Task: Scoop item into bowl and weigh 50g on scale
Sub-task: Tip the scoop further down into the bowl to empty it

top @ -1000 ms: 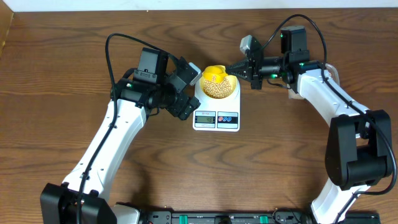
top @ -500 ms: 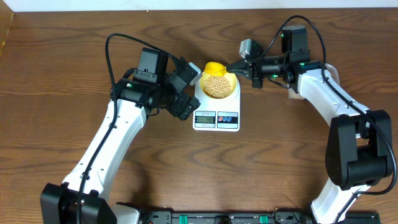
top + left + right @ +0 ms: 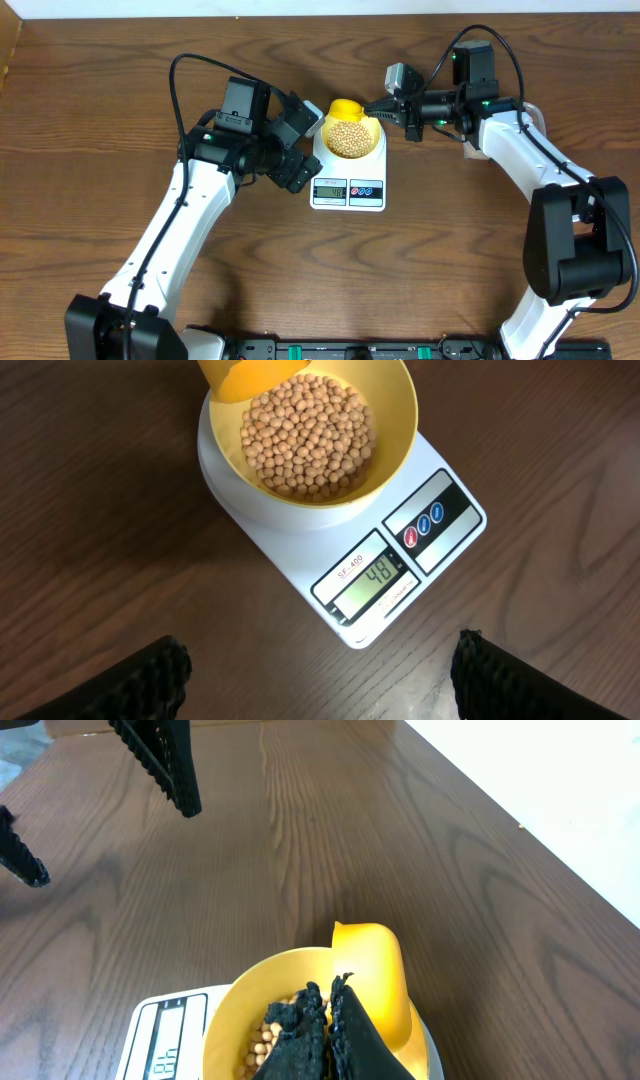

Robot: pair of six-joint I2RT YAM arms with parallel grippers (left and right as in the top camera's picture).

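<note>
Overhead, wrist views | beans (image 3: 305, 430) in bowl (image 3: 396, 440) on scale (image 3: 300, 528); display (image 3: 375, 575) reads 48 | right gripper (image 3: 328, 1010) pinched tight on scoop (image 3: 372, 965) over bowl's rim | left gripper (image 3: 320, 665) spread wide, empty, near scale

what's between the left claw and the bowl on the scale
Nothing visible. The open left claw hovers off the scale at its display end, a clear line to the bowl. The scoop in the shut right claw is over the bowl's far rim, not in between.
</note>
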